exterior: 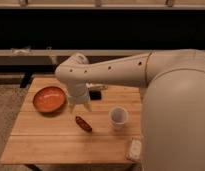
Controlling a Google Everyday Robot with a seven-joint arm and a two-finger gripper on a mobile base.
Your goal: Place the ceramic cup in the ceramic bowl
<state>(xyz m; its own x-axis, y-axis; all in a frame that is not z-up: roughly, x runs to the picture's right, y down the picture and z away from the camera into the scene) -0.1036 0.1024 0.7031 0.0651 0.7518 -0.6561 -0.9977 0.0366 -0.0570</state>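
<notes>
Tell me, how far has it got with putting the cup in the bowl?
Nothing is done: the ceramic cup stands on the table, apart from the ceramic bowl. The gripper hangs open and empty between them. Left: grasping the cup and setting it in the bowl.

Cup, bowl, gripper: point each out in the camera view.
cup (118,122), camera view, on its white outer wall.
bowl (49,99), camera view, on its bare orange inside.
gripper (80,106), camera view, midway between its fingertips, over the table (56,140) between bowl and cup.
</notes>
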